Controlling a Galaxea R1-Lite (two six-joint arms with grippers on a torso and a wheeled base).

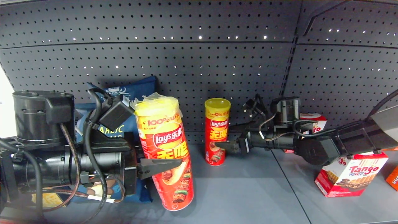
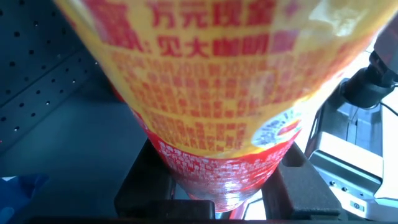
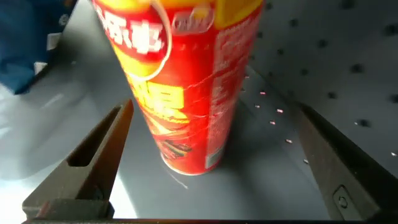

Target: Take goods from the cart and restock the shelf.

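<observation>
A tall red and yellow chips can [image 1: 166, 155] leans slightly at the front left of the grey shelf [image 1: 242, 193]. My left gripper [image 1: 158, 163] is shut on its middle, and its dark fingers [image 2: 140, 186] press both sides of the can [image 2: 211, 112]. I cannot tell whether the can's base touches the shelf. A second, smaller-looking chips can [image 1: 217, 130] stands upright farther back near the pegboard. My right gripper [image 1: 228, 144] is at its lower half, open, with its fingers [image 3: 93, 168] spread wide on either side of that can [image 3: 186, 93] and not touching it.
A blue bag [image 1: 136, 90] leans on the pegboard wall [image 1: 199, 62] behind my left arm. A red and white wafer box [image 1: 351, 174] lies at the right, another box [image 1: 314, 121] behind it, an orange pack [image 1: 393, 177] at the edge. Bare shelf lies between the cans.
</observation>
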